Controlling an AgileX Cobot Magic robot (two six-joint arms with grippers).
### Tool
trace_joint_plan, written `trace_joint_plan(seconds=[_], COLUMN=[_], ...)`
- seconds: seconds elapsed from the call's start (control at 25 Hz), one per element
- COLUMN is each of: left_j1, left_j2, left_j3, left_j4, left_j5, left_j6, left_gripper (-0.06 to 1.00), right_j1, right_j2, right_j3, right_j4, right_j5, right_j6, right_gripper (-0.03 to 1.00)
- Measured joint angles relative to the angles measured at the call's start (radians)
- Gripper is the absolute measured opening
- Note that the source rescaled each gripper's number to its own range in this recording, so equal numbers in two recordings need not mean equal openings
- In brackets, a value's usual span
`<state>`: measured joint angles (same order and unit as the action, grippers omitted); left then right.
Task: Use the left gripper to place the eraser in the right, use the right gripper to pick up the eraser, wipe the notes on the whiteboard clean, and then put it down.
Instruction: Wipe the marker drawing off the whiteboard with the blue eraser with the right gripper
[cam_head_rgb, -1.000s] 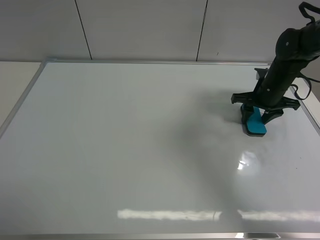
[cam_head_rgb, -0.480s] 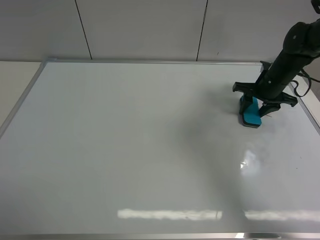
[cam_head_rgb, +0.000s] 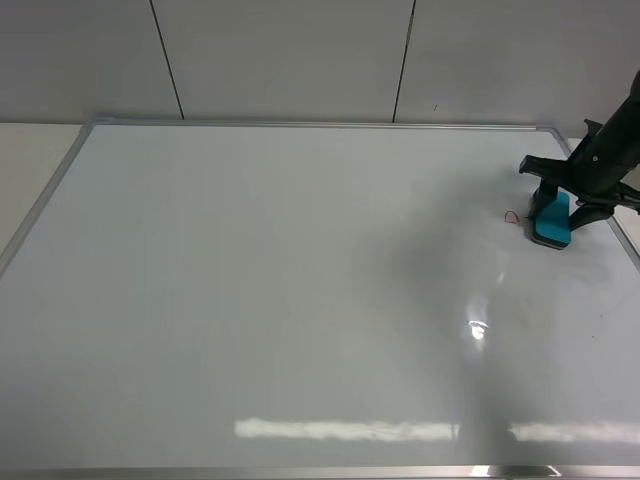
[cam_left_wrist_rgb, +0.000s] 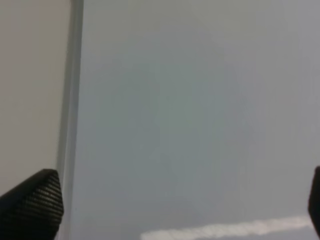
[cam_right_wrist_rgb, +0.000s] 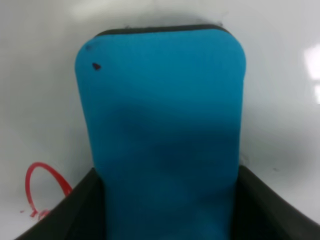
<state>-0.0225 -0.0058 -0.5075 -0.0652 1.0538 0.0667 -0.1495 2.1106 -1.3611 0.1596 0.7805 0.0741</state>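
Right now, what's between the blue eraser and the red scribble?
Just bare whiteboard separates eraser from scribble in the high view; the right wrist view also shows a finger of the hand.

Right gripper far right, pointing down, jaws clamped on eraser; left gripper jaws spread wide.

Right hand and eraser now farther right, beside newly exposed red notes

No legible text, labels or numbers, only a red scribble on the whiteboard
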Motion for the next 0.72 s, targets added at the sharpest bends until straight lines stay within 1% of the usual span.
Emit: trace_joint_plan(seconds=[0.12, 0.24, 0.4, 0.52, 0.64, 0.72], left_j1=[0.0, 0.0, 0.0, 0.0, 0.0, 0.0], left_j2=[0.0, 0.0, 0.0, 0.0, 0.0, 0.0], left_j3=[0.0, 0.0, 0.0, 0.0, 0.0, 0.0], left_j4=[0.0, 0.0, 0.0, 0.0, 0.0, 0.0], left_j5=[0.0, 0.0, 0.0, 0.0, 0.0, 0.0], left_j6=[0.0, 0.0, 0.0, 0.0, 0.0, 0.0], left_gripper=[1.0, 1.0, 1.0, 1.0, 1.0, 1.0], right_j1=[0.073, 0.195, 0.314, 0.329, 0.308, 0.279], right_j2=[0.0, 0.001, 0.009, 0.01, 0.01, 0.01], right_j3=[0.0, -0.001, -0.001, -0.001, -0.001, -0.001], right_j4=[0.016, 0.086, 0.188, 0.212, 0.222, 0.218], right_j5=[-0.008, -0.033, -0.083, -0.098, -0.098, -0.098], right_j6=[-0.054, -0.106, -0.162, -0.18, -0.181, -0.181], right_gripper=[0.04, 0.04, 0.04, 0.04, 0.03, 0.03])
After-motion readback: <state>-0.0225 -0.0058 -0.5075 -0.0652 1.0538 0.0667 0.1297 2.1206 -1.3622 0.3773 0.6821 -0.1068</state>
